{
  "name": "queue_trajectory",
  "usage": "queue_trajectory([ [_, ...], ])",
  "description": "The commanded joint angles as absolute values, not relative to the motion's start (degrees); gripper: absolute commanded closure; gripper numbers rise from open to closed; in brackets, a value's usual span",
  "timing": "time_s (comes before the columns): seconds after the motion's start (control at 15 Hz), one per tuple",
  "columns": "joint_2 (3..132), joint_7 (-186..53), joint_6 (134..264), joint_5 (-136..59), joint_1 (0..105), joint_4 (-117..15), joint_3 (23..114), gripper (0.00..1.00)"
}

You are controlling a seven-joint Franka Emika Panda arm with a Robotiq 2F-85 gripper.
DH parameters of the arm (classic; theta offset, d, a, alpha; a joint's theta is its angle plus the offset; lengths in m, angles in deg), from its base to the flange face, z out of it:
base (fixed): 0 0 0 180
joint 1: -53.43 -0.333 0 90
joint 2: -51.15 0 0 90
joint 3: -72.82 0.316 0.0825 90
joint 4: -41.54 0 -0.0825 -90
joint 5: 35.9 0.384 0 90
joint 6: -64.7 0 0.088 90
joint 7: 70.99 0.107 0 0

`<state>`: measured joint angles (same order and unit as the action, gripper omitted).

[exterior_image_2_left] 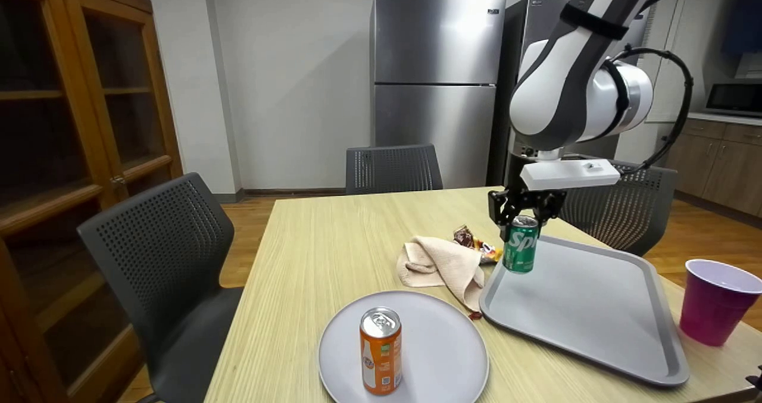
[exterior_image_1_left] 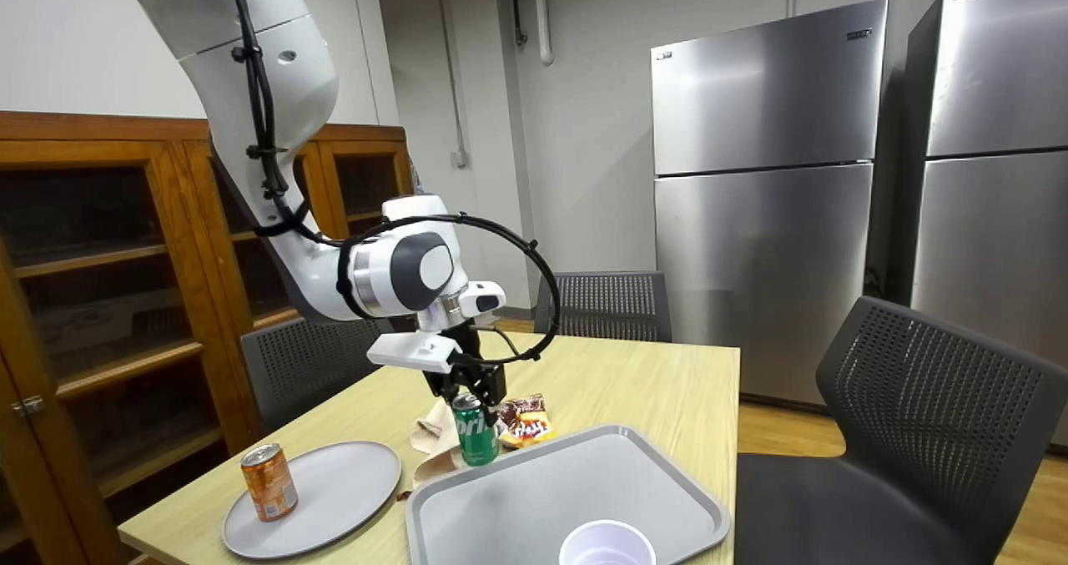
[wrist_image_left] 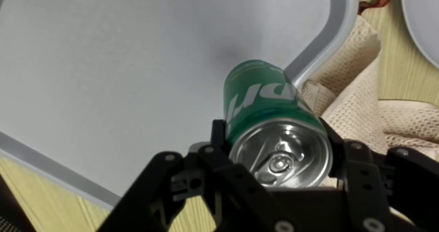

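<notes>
Green and clasped by the gripper (wrist_image_left: 274, 131), the can (wrist_image_left: 260, 98) seems mid-carry at a corner of the tray (wrist_image_left: 137, 71), whose rim the next move should clear.

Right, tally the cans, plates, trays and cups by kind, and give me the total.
Cans: 2, the green can and the orange can
Plate: 1
Tray: 1
Cup: 1
Total: 5

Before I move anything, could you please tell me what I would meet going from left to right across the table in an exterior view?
Orange can → cloth → green can → cup.
</notes>
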<state>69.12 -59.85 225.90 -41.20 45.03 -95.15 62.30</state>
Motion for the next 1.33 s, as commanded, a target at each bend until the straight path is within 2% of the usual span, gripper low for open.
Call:
queue_trajectory([
  [0.0, 67.2, -59.2, 225.9, -42.3, 47.7, -96.4, 62.0, 0.62],
  [0.73, 70.7, -62.8, 226.0, -38.6, 56.1, -94.4, 63.1, 0.62],
  [1.27, 72.5, -63.8, 226.5, -36.7, 57.6, -93.8, 63.8, 0.62],
])
